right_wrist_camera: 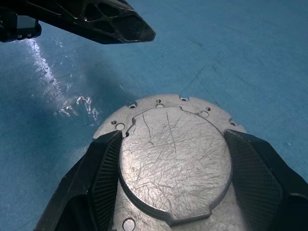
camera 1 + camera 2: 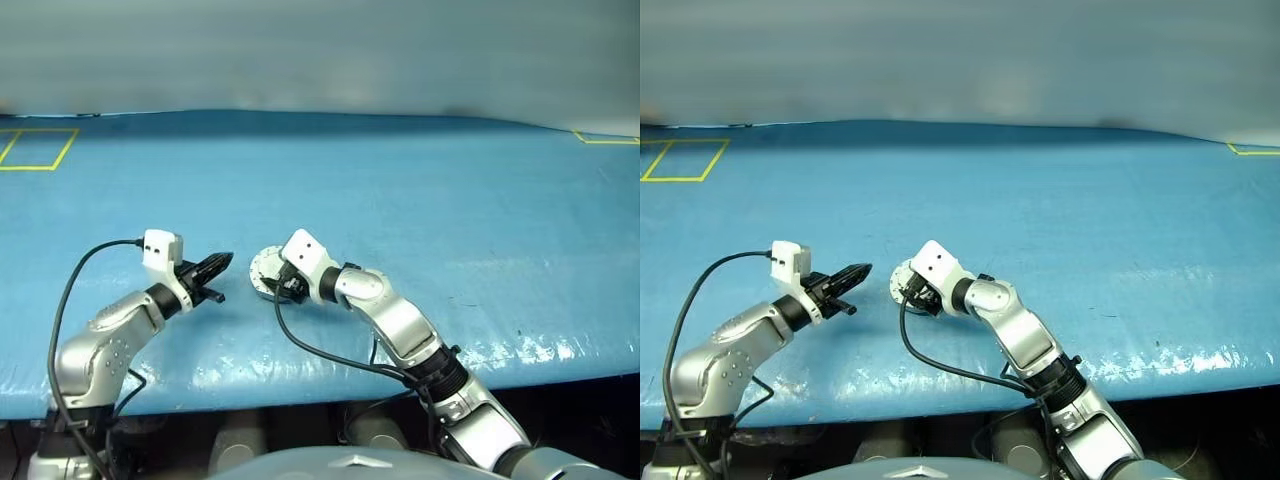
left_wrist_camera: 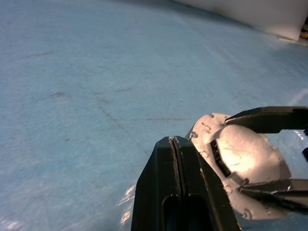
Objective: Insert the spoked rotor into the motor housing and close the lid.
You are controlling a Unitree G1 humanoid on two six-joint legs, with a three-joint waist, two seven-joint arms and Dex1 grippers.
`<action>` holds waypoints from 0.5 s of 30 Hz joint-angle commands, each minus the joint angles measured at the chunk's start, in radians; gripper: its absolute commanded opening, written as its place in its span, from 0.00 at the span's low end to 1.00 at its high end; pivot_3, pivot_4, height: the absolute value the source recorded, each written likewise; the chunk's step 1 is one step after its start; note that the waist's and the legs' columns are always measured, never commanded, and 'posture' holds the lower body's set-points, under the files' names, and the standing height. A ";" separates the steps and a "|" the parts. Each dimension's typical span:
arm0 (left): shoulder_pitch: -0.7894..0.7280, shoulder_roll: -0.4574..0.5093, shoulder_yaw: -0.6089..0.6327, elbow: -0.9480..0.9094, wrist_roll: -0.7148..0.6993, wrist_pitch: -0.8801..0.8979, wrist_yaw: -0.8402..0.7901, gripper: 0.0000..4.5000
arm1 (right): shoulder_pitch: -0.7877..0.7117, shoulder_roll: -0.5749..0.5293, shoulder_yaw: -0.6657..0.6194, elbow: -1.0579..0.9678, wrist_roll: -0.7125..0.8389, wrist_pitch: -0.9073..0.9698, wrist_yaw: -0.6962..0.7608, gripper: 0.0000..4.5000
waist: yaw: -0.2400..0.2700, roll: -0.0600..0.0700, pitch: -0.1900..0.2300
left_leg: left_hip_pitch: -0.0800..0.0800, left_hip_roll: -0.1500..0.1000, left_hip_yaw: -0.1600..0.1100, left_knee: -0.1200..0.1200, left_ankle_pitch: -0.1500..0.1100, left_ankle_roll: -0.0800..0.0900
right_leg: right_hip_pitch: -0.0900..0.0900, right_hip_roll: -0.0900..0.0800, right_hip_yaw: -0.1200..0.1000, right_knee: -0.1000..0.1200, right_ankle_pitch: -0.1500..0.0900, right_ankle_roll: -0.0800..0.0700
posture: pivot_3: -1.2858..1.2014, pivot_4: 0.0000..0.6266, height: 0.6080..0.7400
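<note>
Right tool [image 1: 173,168] clamps the lid [image 1: 174,159] by its rim on the blue tabletop [image 2: 420,190]; left tool [image 2: 222,262], fingers pressed together, empty, hovers at its nine o'clock.

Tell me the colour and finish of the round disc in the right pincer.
Plain silver-grey metal disc, scratched all over; clearest in the right wrist view.

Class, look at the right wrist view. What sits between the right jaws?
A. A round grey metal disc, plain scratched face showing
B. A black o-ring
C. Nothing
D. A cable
A: the right gripper has its jaws on either side of the grey disc, whose plain scratched face shows.
</note>
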 commanded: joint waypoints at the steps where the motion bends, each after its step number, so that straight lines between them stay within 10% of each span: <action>1: -0.066 0.011 -0.001 0.035 -0.037 0.067 -0.036 0.00 | 0.015 -0.001 -0.013 0.011 -0.010 0.020 -0.015 0.67 | 0.000 0.000 0.000 | 0.000 0.000 0.000 0.000 0.000 0.000 | 0.000 0.000 0.000 0.000 0.000 0.000 | 0.52 0.24 1.00; 15: -0.165 0.040 -0.133 0.151 0.052 0.175 -0.134 0.00 | 0.028 -0.003 -0.016 -0.003 -0.014 0.025 -0.024 0.67 | 0.002 0.000 0.000 | 0.000 0.000 -0.001 0.000 0.001 -0.001 | 0.000 0.000 0.000 0.000 0.000 0.000 | 0.52 0.24 1.00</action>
